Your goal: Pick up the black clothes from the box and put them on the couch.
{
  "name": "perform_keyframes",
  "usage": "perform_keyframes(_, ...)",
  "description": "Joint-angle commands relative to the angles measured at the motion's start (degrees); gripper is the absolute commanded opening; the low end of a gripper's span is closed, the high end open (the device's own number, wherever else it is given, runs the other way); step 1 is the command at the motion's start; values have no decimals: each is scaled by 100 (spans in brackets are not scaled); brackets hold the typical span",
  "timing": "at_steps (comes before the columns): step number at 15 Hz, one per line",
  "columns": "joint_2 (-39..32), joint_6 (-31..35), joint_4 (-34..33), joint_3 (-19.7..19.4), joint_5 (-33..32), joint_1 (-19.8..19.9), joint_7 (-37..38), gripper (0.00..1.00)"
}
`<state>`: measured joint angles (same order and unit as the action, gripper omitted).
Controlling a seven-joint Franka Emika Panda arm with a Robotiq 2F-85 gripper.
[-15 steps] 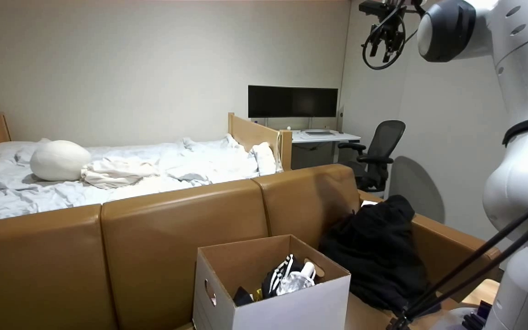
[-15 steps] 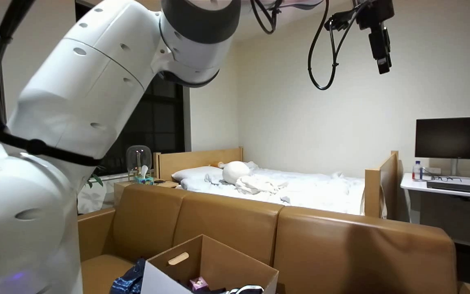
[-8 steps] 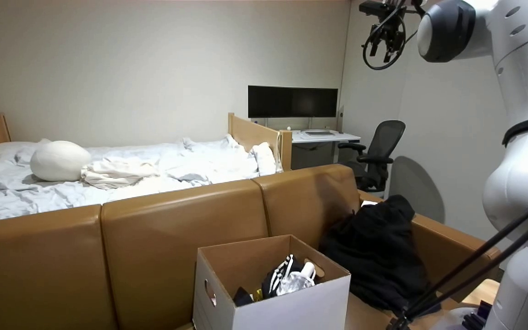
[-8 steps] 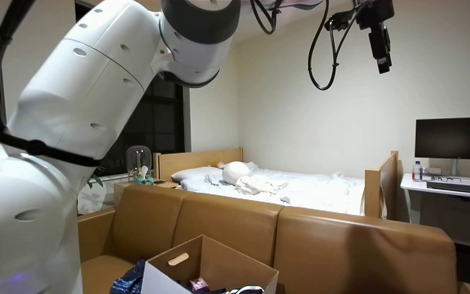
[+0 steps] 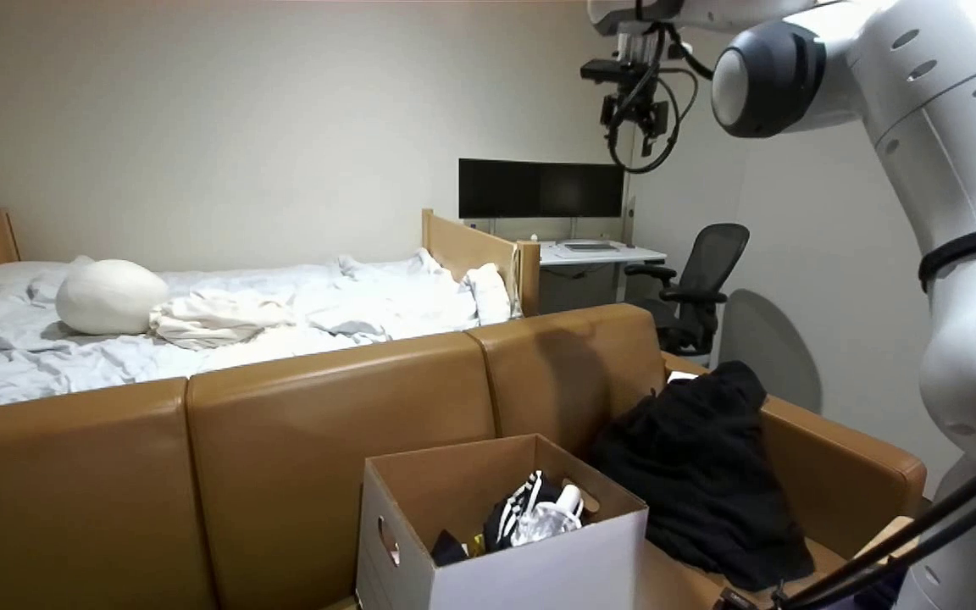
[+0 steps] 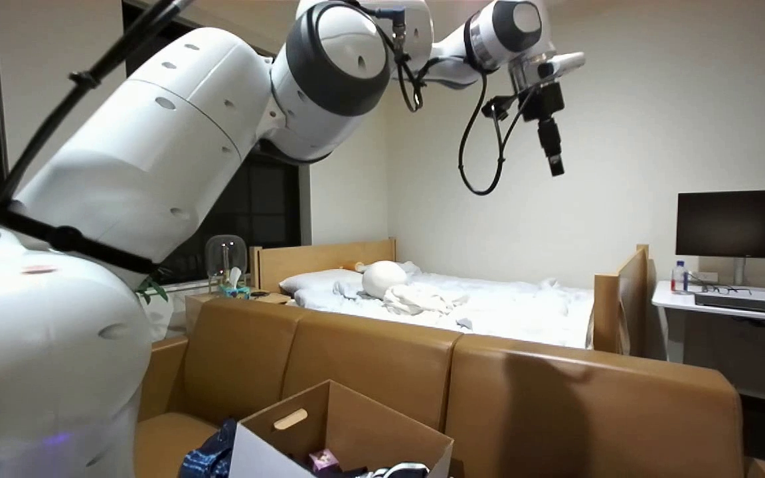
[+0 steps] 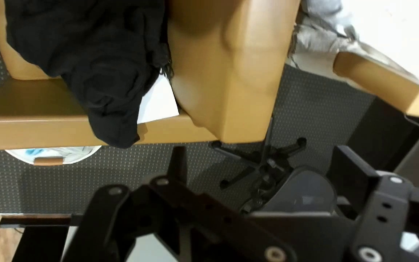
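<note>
Wrist view: just beside the tool (image 7: 262, 160), facing down past it to couch (image 7: 255, 69) and floor (image 7: 49, 189) | Both exterior views: well apart from the tool, facing bed (image 5: 467, 250) across box (image 5: 530, 576) and couch, all lower than it | Shared, wrist view and an exterior view: black clothes (image 5: 700, 483) on couch

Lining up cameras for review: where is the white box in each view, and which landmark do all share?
In an exterior view: the white box is at the bottom, just right of centre.
In an exterior view: the white box is at the bottom, just left of centre.
Wrist view: not in it.
Shared landmark: the tan couch, in all three views.
</note>
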<state>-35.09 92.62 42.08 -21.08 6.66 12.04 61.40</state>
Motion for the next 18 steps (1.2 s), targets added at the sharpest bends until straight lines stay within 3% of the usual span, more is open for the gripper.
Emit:
perform_keyframes(1,-74,304,826,137,-251,-497,-551,100)
perform_keyframes(6,170,991,2440,44,-957,-1296,-1251,100)
perform_keyframes(7,-301,697,1555,128,-626,-1080,-876,100)
perform_keyframes(12,-352,734,1555,113,-680,-1123,-871,100)
perform_keyframes(13,-382,1105,1718,-31,-1147,-1364,-945,100)
perform_keyframes(18,-118,2641,3440,142,-2052,-2223,-1070,100)
